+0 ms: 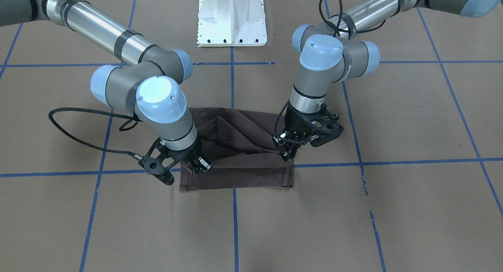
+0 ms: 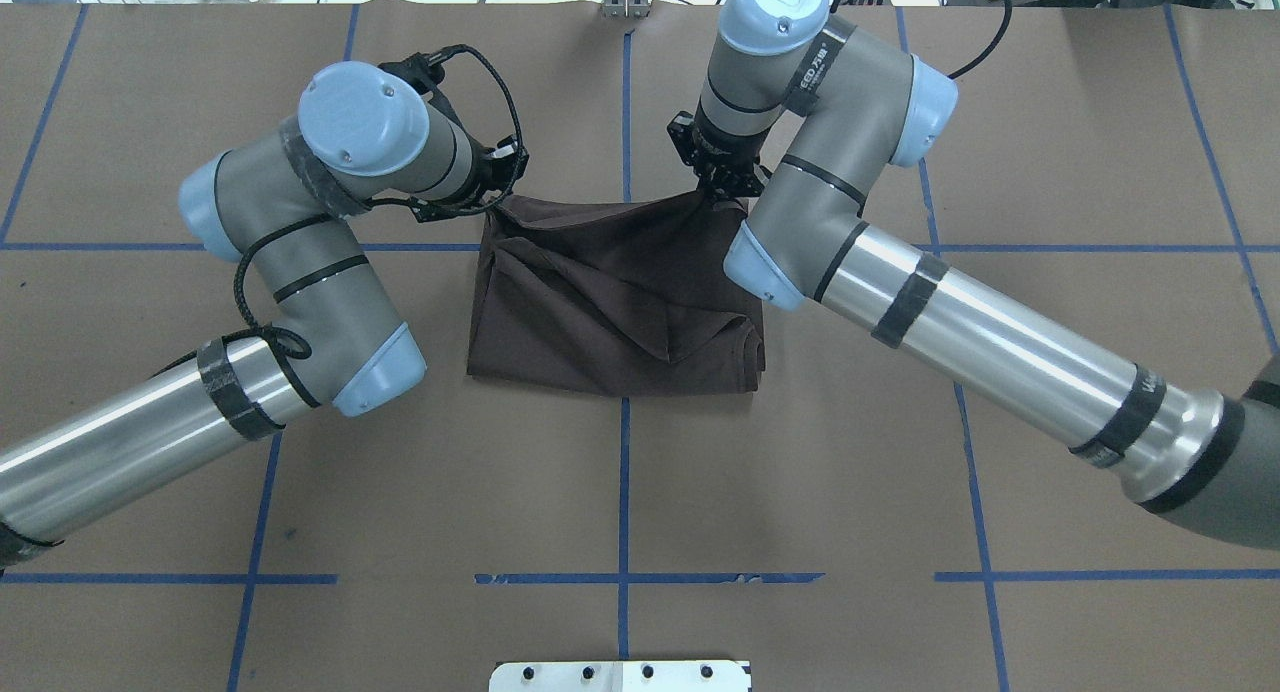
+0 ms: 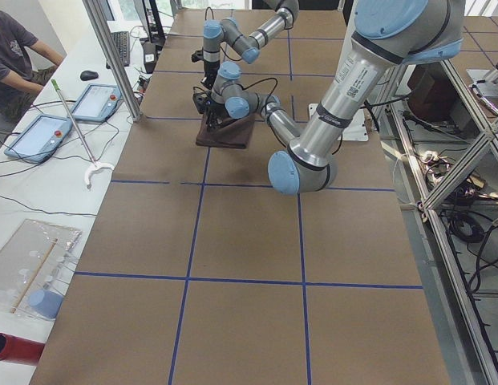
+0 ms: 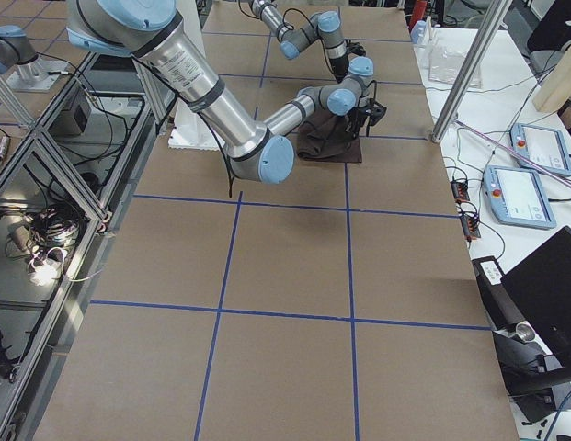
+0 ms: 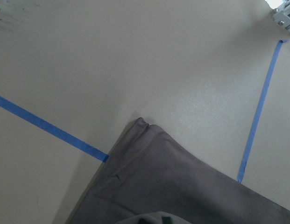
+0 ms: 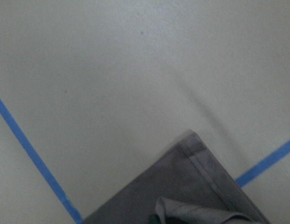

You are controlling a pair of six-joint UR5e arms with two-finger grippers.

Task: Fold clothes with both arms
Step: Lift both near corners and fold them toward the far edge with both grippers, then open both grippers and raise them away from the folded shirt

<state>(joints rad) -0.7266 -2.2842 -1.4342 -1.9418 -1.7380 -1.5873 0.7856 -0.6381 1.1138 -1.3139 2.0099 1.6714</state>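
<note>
My left gripper (image 1: 289, 154) is pressed together on a raised layer of the T-shirt (image 2: 610, 312) at its far left corner. My right gripper (image 1: 200, 165) pinches the same layer at the far right corner. Each wrist view shows a scrap of cloth caught at its bottom edge.

The layer tents between the two grips, with slack creases sagging across the middle. The bottom layer lies flat on the table (image 2: 800, 472) as a rough rectangle at the centre, straddling a blue tape line (image 2: 624, 472).

My worries from here:
- The fabric is thin, so one corner could slip out and drop the fold lopsided.
- If either pinch has caught the lower layer too, carrying the edge over would drag the whole stack.
- If the arms travel unevenly, the sagging middle would land as a trapped wrinkle.
</note>
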